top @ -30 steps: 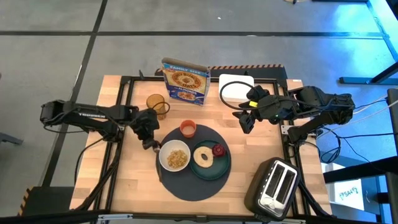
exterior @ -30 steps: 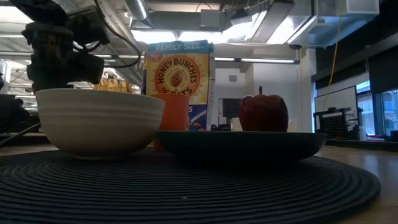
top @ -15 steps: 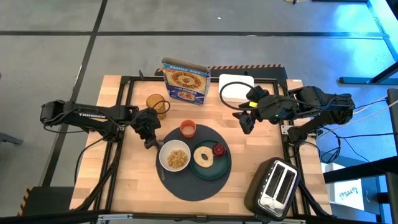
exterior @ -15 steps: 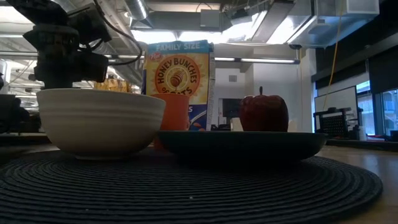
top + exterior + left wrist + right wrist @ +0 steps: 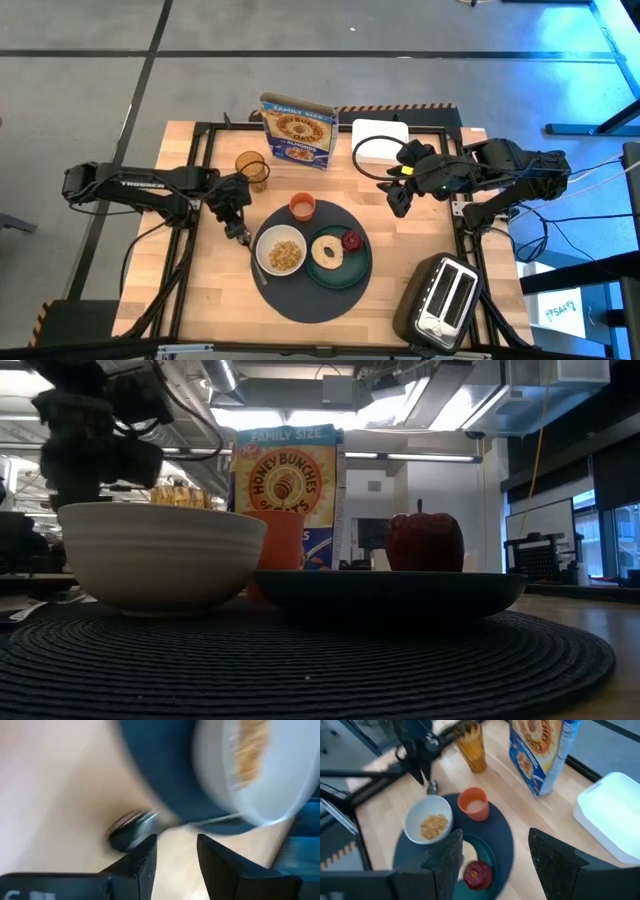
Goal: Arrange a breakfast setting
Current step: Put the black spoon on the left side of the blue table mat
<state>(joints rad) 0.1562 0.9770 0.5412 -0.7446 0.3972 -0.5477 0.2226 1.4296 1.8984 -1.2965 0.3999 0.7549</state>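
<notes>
Hovering just left of the white bowl [image 5: 281,251], the left gripper [image 5: 240,233] has its fingers parted and grasps nothing; the spoon [image 5: 257,268] lies released on the left edge of the round dark-grey placemat [image 5: 300,295], beside the bowl. The teal plate [image 5: 352,270] right of the bowl carries the tan ring bagel [image 5: 327,250] and small dark-red fruit [image 5: 352,240], with the small orange cup [image 5: 303,206] at the placemat's far edge. The right gripper [image 5: 397,199] waits far right, fingers apart and empty.

A dark-grey, ribbed placemat [image 5: 310,285] carries a white bowl [image 5: 280,250] of golden cereal, a teal plate [image 5: 355,265], a tan bagel [image 5: 327,250], dark-red fruit [image 5: 352,240] and an orange cup [image 5: 302,207]. The cereal box [image 5: 297,131] is blue and yellow.
</notes>
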